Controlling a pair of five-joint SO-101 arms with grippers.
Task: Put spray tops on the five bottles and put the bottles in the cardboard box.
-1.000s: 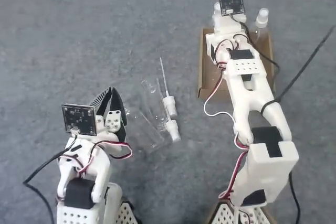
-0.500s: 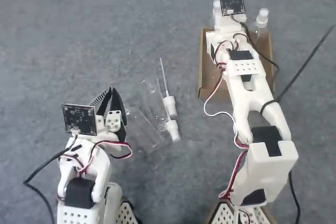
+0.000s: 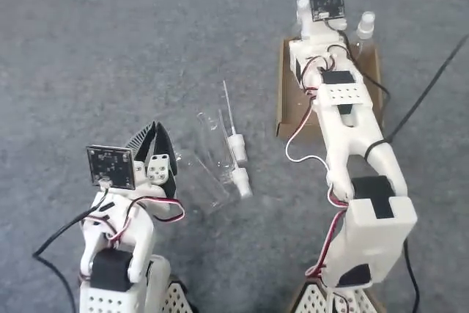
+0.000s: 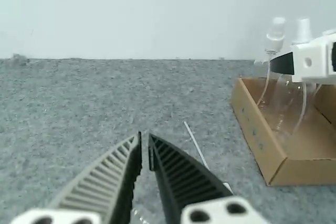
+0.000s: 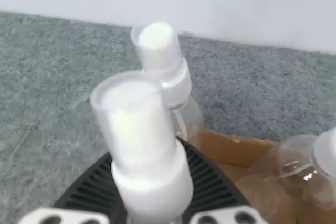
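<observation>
My right gripper point(image 5: 149, 195) is shut on a clear bottle with a white spray top point(image 5: 142, 135), held upright over the far end of the cardboard box point(image 3: 284, 100). A second capped bottle point(image 5: 160, 59) stands just behind it, and a third bottle point(image 5: 307, 174) stands in the box beside them. Two loose clear bottles point(image 3: 209, 163) lie on the carpet between the arms, with two spray tops point(image 3: 239, 150) next to them. My left gripper point(image 3: 155, 139) hovers shut and holds nothing, close to the lying bottles.
The grey carpet point(image 3: 88, 64) runs back to a white wall. In the left wrist view the cardboard box point(image 4: 262, 140) sits off to one side, with the right arm's white head point(image 4: 310, 61) above it. Cables trail beside the right arm point(image 3: 344, 130).
The right arm has crept slightly toward the far end of the box with its bottle. The left arm and the loose parts have not moved.
</observation>
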